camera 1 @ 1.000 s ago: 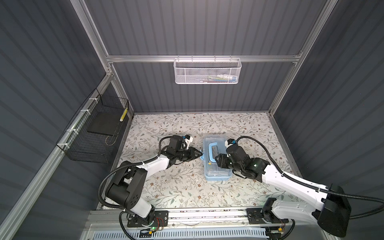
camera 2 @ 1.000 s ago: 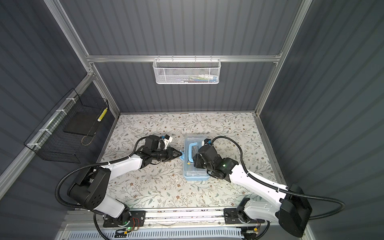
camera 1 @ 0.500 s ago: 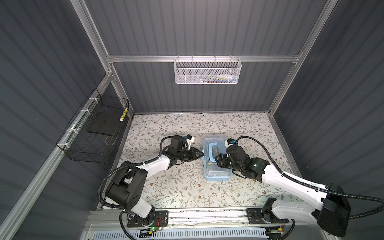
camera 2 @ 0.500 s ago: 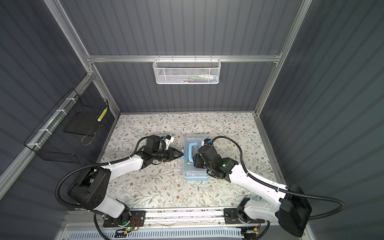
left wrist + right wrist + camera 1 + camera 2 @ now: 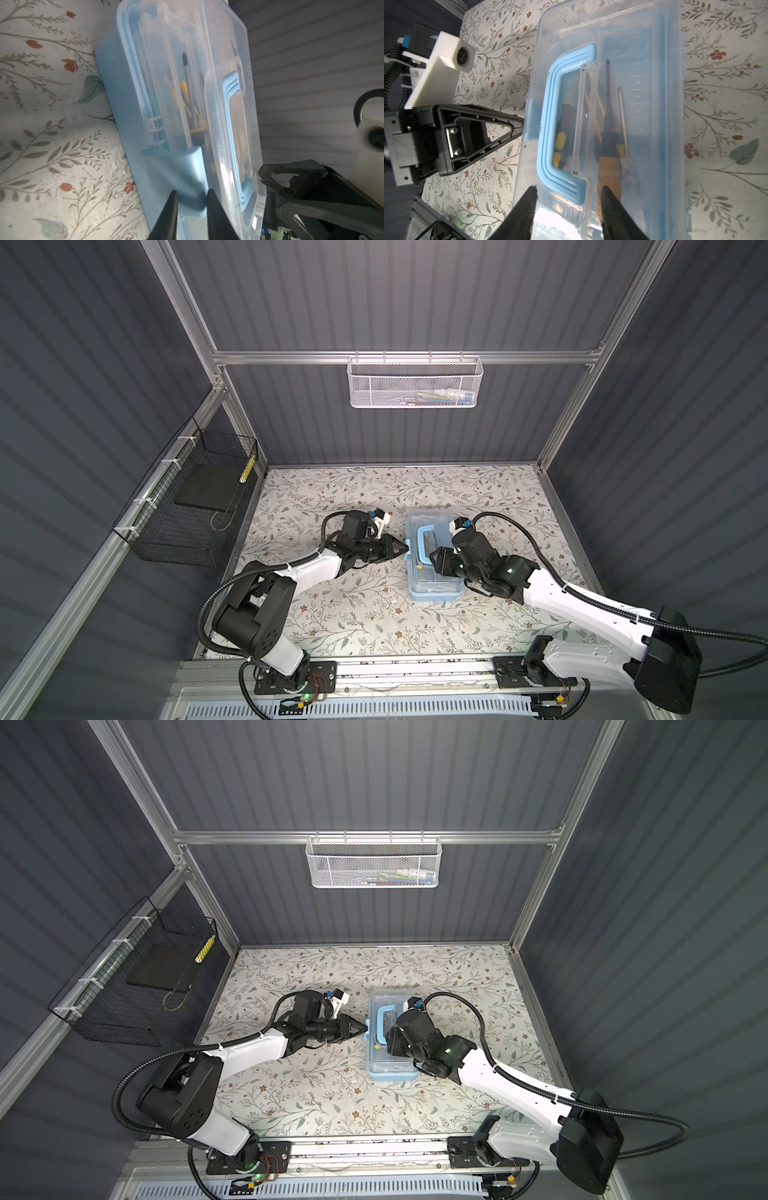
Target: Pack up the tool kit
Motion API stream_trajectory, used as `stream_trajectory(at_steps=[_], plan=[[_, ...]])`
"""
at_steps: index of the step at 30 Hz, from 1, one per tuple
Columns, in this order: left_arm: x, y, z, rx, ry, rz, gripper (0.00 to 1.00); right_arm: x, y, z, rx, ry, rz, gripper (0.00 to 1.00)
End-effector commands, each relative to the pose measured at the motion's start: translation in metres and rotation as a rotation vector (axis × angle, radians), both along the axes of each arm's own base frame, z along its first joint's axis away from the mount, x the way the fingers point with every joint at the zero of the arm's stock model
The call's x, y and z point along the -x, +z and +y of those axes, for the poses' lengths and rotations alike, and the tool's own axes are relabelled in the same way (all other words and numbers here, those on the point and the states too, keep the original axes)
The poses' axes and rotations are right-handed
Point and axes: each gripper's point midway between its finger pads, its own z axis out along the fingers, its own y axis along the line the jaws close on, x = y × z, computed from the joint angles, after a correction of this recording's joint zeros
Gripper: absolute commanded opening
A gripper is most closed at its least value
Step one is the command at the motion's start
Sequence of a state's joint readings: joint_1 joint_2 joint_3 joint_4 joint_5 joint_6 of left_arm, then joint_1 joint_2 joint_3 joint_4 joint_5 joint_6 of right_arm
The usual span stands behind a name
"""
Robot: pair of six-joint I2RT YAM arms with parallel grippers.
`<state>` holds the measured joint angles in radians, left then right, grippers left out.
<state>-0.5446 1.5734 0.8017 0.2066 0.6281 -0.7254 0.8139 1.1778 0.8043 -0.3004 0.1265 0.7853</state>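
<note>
Left fingers (image 5: 168,218): drawn close together with a narrow gap, tips set on the blue latch (image 5: 182,166) at the box's long side; whether they pinch it cannot be told; right fingers (image 5: 523,214): apart, straddling one end of the blue handle (image 5: 545,124) over the clear lid (image 5: 643,104); contact with the lid not discernible; tool kit (image 5: 432,593): light-blue box, lid down, lying flat near the middle of the floral surface (image 5: 332,614), between the arms in both top views; contents seen through the lid: a black-tipped screwdriver (image 5: 607,93) and yellow-and-black handles, other items unclear; white mesh basket (image 5: 415,383): hung on the rear rail; black wire basket (image 5: 187,506): on the left wall.
</note>
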Motion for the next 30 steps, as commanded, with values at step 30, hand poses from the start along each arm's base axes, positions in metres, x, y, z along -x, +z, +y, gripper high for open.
stream_trajectory(at_steps=[30], plan=[[-0.004,-0.018,-0.004,-0.108,-0.008,-0.035,0.25,0.004,-0.024,-0.004,0.056,-0.006,0.072,0.51]])
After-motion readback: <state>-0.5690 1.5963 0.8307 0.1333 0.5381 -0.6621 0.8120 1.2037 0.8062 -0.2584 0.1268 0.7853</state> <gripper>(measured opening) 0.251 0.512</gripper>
